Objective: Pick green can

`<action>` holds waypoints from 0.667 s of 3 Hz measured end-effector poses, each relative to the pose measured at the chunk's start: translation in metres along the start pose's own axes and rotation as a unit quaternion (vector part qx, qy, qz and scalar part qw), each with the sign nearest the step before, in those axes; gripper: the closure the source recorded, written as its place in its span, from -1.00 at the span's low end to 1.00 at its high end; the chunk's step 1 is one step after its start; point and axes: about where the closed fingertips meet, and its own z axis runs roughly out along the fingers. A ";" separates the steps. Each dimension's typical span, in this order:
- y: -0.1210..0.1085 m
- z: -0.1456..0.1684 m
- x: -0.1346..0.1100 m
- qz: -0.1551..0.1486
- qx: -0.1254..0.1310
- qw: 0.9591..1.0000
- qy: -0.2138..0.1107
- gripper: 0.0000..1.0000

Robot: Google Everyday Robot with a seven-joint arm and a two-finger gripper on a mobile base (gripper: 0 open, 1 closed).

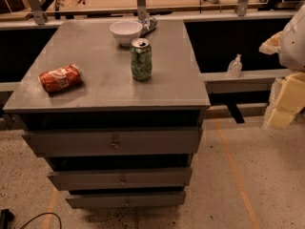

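The green can [141,59] stands upright near the middle of the grey cabinet top [100,87], just in front of a white bowl. It has a green speckled body and a silver top with a pull tab. My gripper [285,101] shows as pale yellow parts at the right edge of the camera view, below a white arm section [293,39]. It is far to the right of the can, beyond the cabinet's right edge and over the floor. It holds nothing that I can see.
A red-orange can [60,78] lies on its side at the cabinet top's left. A white bowl [126,32] sits at the back, a metallic object behind it. The cabinet has drawers [114,142] below. A small clear bottle [234,67] stands on a ledge to the right.
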 end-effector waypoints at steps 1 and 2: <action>0.000 0.000 0.000 0.000 0.000 1.000 0.000 -1.00; -0.010 0.007 -0.011 0.009 -0.003 0.999 -0.050 -1.00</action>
